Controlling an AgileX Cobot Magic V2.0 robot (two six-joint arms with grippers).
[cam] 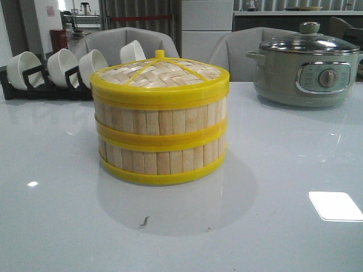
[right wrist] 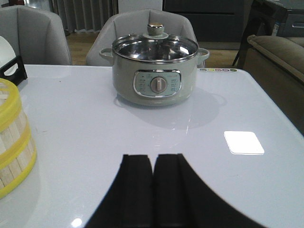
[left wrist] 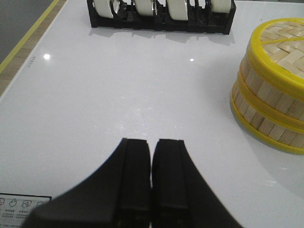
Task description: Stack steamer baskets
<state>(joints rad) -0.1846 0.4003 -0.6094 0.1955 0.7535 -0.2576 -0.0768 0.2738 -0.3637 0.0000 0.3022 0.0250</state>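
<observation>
Pale bamboo steamer baskets [cam: 160,144] sit one squarely on the other near the middle of the white table [cam: 283,226], capped by the woven lid [cam: 161,75] with its yellow rim. Behind them a black rack of white bowls [cam: 51,71] stands far left and a grey electric pot [cam: 306,68] far right. Both the left gripper [left wrist: 152,180] and right gripper [right wrist: 152,185] hover over bare table with fingers pressed together, holding nothing.

Two steamer baskets [cam: 160,141] stacked mid-table, lid [cam: 160,76] on top; grey pot [cam: 306,71] behind right.
</observation>
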